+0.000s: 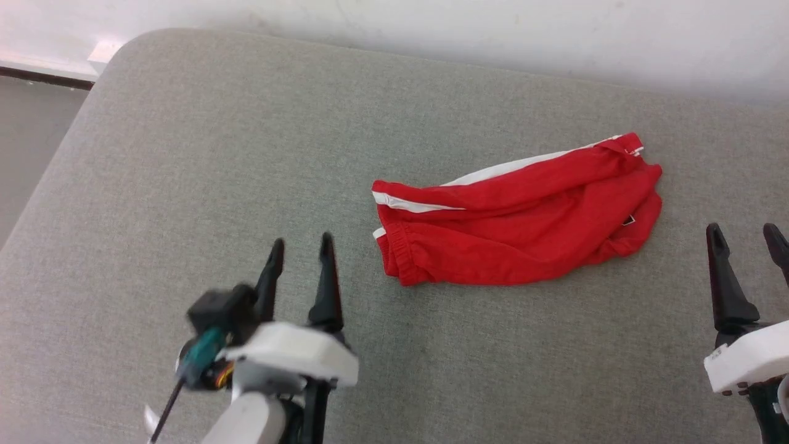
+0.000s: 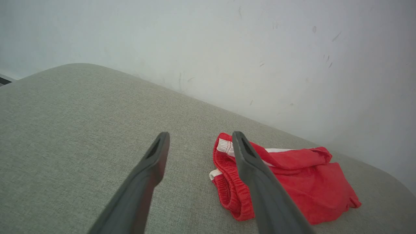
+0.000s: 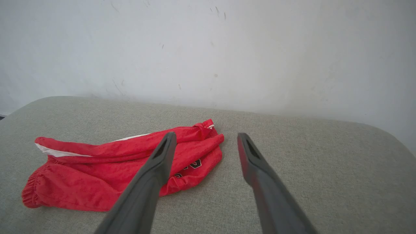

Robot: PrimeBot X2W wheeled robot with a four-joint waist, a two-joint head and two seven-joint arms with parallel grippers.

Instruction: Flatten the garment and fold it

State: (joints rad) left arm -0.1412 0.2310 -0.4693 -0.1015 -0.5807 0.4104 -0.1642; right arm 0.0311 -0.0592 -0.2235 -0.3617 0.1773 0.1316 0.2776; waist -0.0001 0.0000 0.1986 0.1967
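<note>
On the grey fabric cushion (image 1: pixel 185 154), crumpled red garment (image 1: pixel 518 228) lying between the grippers, touching neither, waistband end nearest left gripper (image 1: pixel 301 243), hem end near right gripper (image 1: pixel 743 229), both sets of jaws spread wide, holding nothing

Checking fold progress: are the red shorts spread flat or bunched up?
Bunched up. The red shorts lie crumpled on the grey cushion, with long creases and the white-striped side rolled over the rest.
</note>
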